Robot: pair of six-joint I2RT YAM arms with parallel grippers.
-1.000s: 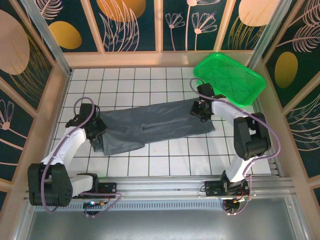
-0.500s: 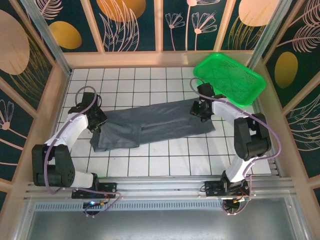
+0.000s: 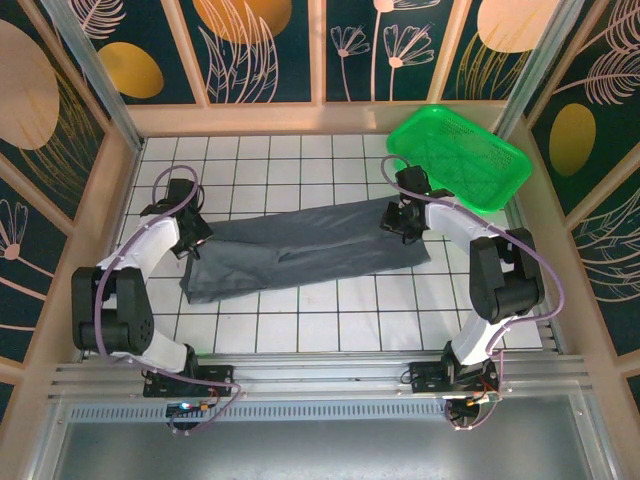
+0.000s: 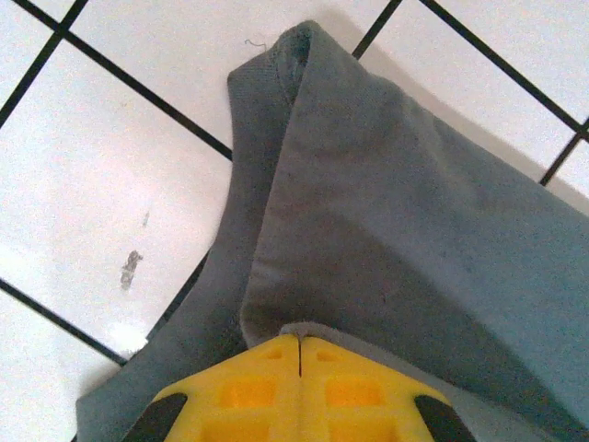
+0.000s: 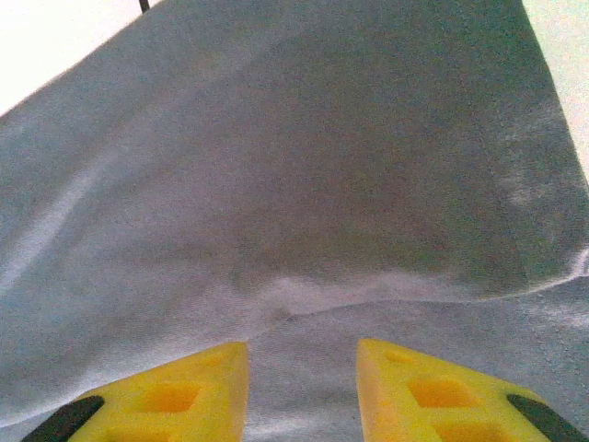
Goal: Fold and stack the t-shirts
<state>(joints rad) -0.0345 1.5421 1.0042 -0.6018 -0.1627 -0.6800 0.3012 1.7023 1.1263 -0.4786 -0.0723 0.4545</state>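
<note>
Loosely folded, the slate-grey t-shirt [image 3: 300,255] lies as a strip across the middle of the tiled table [image 3: 300,325].
The left gripper [image 4: 300,339] is clenched on its left end; the right gripper [image 5: 302,354] stands parted over the right end, so a leftward pull could drag the whole strip and skew the fold.

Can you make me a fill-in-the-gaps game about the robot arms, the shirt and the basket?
1. The basket in the far corner is the colour ____.
2. The t-shirt lying on the tiled table is dark ____.
3. The closed fingers pinching the t-shirt's edge belong to the ____ arm.
4. The parted fingers, with a gap between them over the cloth, belong to the ____ arm.

Missing words: green, grey, left, right.
</note>
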